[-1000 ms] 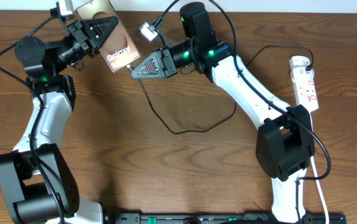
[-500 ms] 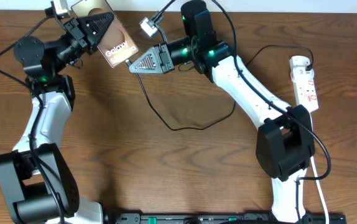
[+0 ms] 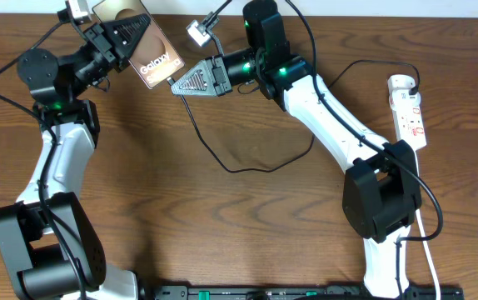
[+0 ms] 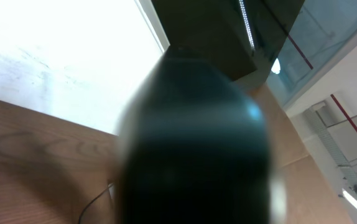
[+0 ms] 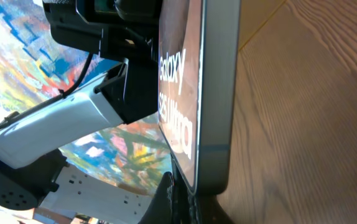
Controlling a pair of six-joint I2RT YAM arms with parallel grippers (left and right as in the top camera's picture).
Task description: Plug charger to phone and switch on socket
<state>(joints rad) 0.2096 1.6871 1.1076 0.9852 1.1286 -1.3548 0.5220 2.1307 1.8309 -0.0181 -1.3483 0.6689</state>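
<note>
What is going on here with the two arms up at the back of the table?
The left gripper holds the dark brownish glossy Galaxy phone raised above the wooden table. The right gripper holds the tip of the thin black charger cable at the phone's lower edge; whether it is seated cannot be told. The white power strip lies at the right, with no gripper near it.

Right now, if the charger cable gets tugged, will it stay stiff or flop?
Probably floppy: the charger cable lies in a slack loop on the table. Likely light, being so thin, so it should drag rather than resist.
</note>
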